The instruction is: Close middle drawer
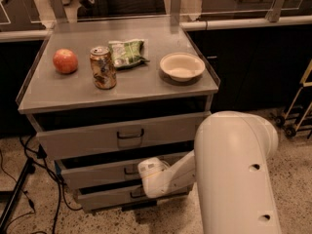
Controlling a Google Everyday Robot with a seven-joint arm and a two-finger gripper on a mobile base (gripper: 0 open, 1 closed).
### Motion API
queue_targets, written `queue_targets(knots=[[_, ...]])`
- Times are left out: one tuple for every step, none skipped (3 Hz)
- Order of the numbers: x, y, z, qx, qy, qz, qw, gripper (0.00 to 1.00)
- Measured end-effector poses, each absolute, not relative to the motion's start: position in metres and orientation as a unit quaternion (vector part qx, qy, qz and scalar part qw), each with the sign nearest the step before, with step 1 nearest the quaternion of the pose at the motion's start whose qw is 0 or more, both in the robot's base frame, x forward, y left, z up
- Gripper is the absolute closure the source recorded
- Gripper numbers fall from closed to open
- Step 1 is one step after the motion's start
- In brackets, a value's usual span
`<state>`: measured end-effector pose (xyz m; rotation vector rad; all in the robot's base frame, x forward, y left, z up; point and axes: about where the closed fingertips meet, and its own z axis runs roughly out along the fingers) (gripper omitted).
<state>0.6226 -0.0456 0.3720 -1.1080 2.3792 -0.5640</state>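
gripper: white robot gripper (147,175), lower centre of the frame, right up against the drawer front by its handle; can't tell its grip state tbh
drawer: wide shallow grey metal middle drawer (92,173), second front down, dark gap above it

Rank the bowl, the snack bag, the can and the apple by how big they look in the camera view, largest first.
1. bowl
2. snack bag and can: too alike to rank
3. apple, smallest
The pincer is low down, at the front of the middle drawer.
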Motion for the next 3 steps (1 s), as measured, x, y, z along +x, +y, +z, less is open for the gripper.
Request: queue_targets(knots=[[0.622,-0.046,0.372,-0.402,0.863,-0.205,0.226,1.0],[0.588,-0.059,0.373,-0.413,0.871,-0.179,0.198,1.0],[0.53,-0.09,0.381,-0.415,0.884,-0.156,0.151,1.0]])
